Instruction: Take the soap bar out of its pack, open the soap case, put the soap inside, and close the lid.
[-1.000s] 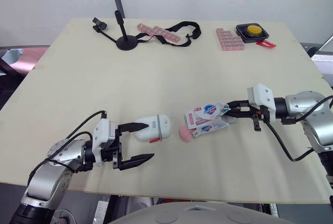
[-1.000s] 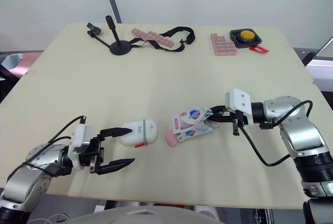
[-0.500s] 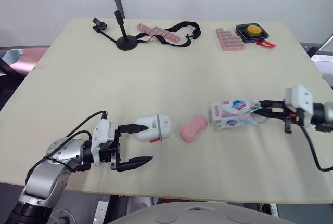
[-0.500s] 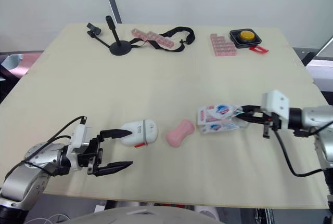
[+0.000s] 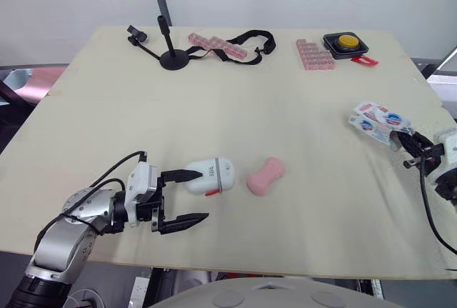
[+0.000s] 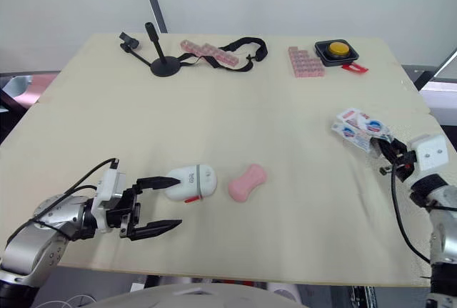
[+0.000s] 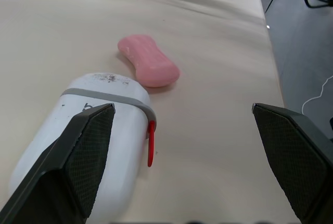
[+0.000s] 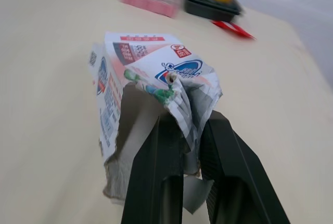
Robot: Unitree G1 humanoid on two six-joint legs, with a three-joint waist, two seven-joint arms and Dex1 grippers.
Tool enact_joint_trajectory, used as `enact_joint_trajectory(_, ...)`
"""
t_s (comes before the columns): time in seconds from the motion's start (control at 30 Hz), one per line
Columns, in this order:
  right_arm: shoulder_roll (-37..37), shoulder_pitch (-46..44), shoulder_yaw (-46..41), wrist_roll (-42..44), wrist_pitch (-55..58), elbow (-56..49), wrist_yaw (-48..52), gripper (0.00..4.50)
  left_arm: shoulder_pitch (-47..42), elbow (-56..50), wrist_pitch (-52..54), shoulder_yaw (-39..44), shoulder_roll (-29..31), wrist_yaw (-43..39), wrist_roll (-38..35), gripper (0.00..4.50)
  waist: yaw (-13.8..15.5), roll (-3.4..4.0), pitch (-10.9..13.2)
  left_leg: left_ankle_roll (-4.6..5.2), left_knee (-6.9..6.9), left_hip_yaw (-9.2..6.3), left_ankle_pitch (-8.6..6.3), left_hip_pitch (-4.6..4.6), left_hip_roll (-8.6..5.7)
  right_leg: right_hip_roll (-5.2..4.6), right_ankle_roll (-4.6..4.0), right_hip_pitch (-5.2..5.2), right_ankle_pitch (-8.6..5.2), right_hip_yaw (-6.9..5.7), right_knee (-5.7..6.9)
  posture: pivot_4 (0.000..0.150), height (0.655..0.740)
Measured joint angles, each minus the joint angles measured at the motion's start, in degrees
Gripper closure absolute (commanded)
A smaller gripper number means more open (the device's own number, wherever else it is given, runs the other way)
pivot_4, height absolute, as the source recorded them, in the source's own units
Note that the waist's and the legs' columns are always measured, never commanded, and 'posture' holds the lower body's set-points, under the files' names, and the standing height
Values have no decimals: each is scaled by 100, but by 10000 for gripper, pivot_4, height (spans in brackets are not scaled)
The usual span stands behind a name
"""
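- The left pincer (image 5: 203, 194) rests low over the near left part of the desk (image 5: 235, 101), with its two black fingers spread wide apart and holding nothing.
- The far finger of the left pincer lies at the left end of the soap case (image 5: 211, 176); contact cannot be confirmed.
- The soap case is white with a grey band and a small red tab. It lies on its side on the desk with the lid closed.
- The soap bar (image 5: 265, 176) is pink and waisted in shape. It lies bare on the desk just right of the soap case, apart from it and out of its pack.
- The right pincer (image 8: 188, 135) is at the desk's right edge, with its fingers closed together on the crumpled pack (image 5: 376, 121).
- The pack is well apart from the soap bar, to its right.
- Along the far edge of the desk are a black stand (image 5: 171, 56), a black strap (image 5: 250, 38), pink blocks (image 5: 315, 54) and a yellow button (image 5: 347, 40).
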Motion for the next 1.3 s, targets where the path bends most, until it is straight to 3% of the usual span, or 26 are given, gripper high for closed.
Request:
enact_joint_trajectory(0.27,646,-186,-99,-34,619,-177,-1427,39884,67,-123,95,130,-52,-130,-501,0,-11,18,-11,-7,-6,2,3,2,-2,-1,1,0,1,3,-1,1500,7395)
enact_joint_trajectory(0.93,602,-168,-47,-87,603,156,-1544,39884,350,-223,-421,186,-262,-378,-370,0,-13,25,-15,-13,-13,2,2,8,-5,-2,6,5,2,2,-3,1500,7395)
enact_joint_trajectory(1.3,493,159,82,-84,439,-21,-904,3870,288,-143,-456,91,-266,-408,-272,0,-11,26,-16,-13,-14,2,2,9,-5,-3,6,6,2,2,-3,1500,7395)
